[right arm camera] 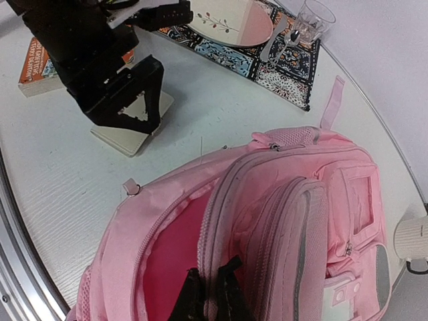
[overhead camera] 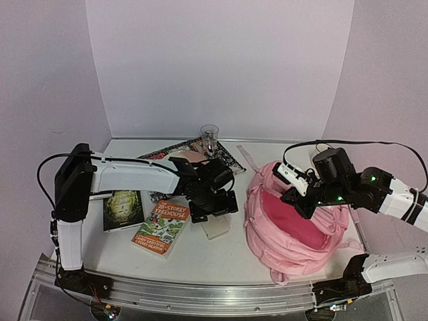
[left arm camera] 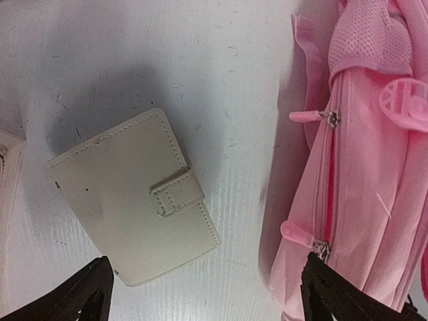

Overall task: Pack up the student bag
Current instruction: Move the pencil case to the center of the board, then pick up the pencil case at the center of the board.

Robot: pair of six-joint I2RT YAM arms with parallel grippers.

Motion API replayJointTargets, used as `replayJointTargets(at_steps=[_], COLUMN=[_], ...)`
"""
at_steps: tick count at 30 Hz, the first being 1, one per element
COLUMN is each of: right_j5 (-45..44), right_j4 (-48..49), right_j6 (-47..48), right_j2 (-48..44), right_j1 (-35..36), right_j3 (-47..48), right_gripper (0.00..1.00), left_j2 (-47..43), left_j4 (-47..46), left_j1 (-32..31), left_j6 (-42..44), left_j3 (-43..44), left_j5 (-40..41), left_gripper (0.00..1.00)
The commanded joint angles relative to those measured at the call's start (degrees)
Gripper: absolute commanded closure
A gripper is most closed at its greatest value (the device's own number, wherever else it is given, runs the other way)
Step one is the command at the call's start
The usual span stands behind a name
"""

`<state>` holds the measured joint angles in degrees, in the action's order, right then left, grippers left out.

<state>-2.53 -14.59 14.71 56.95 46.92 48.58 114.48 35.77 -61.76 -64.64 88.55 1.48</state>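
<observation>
The student bag [overhead camera: 294, 231] is a large pink backpack lying at the right of the table, its main compartment unzipped and showing a darker pink lining [right arm camera: 167, 261]. My right gripper [right arm camera: 212, 294] is shut on the rim of that opening and holds the flap up. A cream wallet [left arm camera: 134, 200] with a tab closure lies flat on the table just left of the bag. My left gripper [left arm camera: 207, 267] hovers above it, open wide, its black fingers [left arm camera: 87, 294] spread to either side with nothing between them. The wallet [overhead camera: 217, 227] shows under the left gripper [overhead camera: 215, 212] from above.
An orange paperback [overhead camera: 160, 227] and a dark green book [overhead camera: 124, 208] lie at the left front. At the back, a patterned placemat [right arm camera: 267, 60] carries a plate [right arm camera: 231, 20], a spoon and a glass [overhead camera: 209, 134]. Walls close in the table's back and sides.
</observation>
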Motion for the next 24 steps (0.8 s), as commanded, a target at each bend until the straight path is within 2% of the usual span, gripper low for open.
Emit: replayJointTargets(at_steps=[1,11,24], right_j5=[2.07,5.23,6.82], right_j4=[3.52,3.48,3.52], right_j6=[1.44,3.91,5.24], right_j2=[-1.19,-0.88,0.38], right_j1=[0.16,0.07,0.07], right_j3=[1.78,2.24,3.12], right_gripper=[1.00,1.00,1.00], left_j2=[4.01,9.13,5.78], left_j4=[0.50,2.79,17.61], left_j1=[0.32,0.15,0.14], left_j6=[-7.18,-6.07,6.24], left_j3=[3.16,3.35,0.32], left_j5=[2.09,4.17,12.81], left_gripper=[0.00,0.01,0.04])
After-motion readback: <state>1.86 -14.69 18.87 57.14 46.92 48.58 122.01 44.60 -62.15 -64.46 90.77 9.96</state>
